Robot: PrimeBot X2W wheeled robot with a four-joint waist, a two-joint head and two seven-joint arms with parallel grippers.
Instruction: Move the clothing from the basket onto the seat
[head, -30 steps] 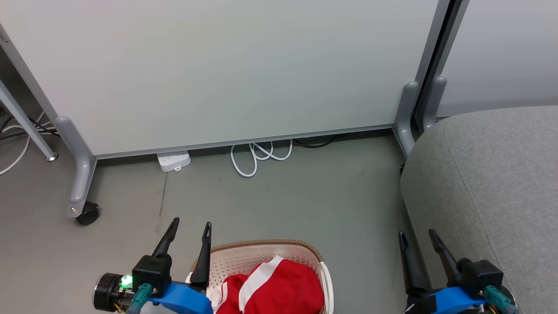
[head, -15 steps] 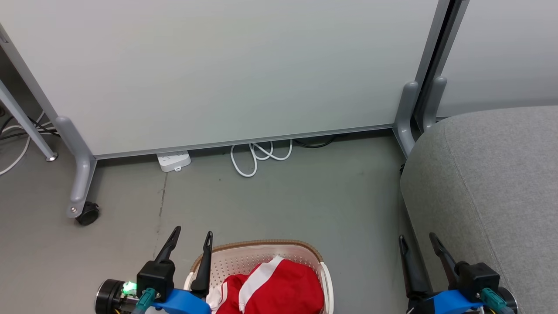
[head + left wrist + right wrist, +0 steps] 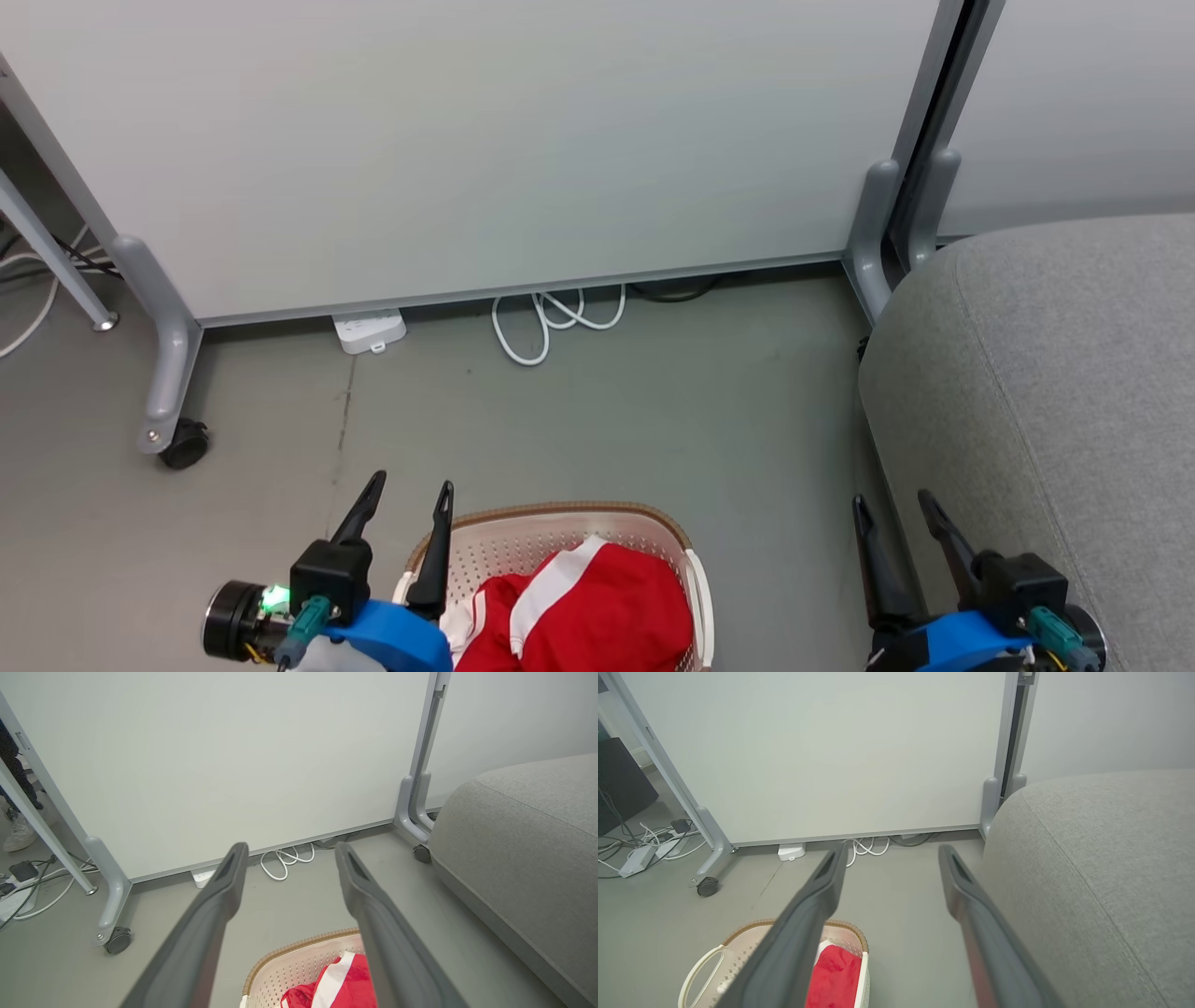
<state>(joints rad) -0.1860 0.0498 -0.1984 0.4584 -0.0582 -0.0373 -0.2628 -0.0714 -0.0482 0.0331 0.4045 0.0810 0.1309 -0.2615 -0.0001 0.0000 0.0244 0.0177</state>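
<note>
The red clothing (image 3: 597,607) with white stripes lies heaped in the cream basket (image 3: 560,511) on the floor at the bottom middle of the head view. My left gripper (image 3: 412,482) hovers open over the basket's left rim, with nothing between its fingers. The big grey seat (image 3: 1055,373) stands at the right, and my right gripper (image 3: 891,497) hangs open and empty beside its left edge. Between the left gripper's (image 3: 290,847) spread fingers I see floor, with the clothing (image 3: 345,980) and basket (image 3: 289,970) below. The right gripper (image 3: 893,847) points at the floor between basket (image 3: 738,938) and seat (image 3: 1101,849).
A white partition panel (image 3: 467,140) on grey legs with a castor (image 3: 184,446) closes off the far side. A power strip (image 3: 369,329) and a coiled white cable (image 3: 551,322) lie at its foot. More cables (image 3: 640,847) and a person's shoe (image 3: 18,833) are far left.
The whole head picture has slid up a little, so the camera has tipped slightly. Both grippers stay open in about the same places; the clothing has not moved.
</note>
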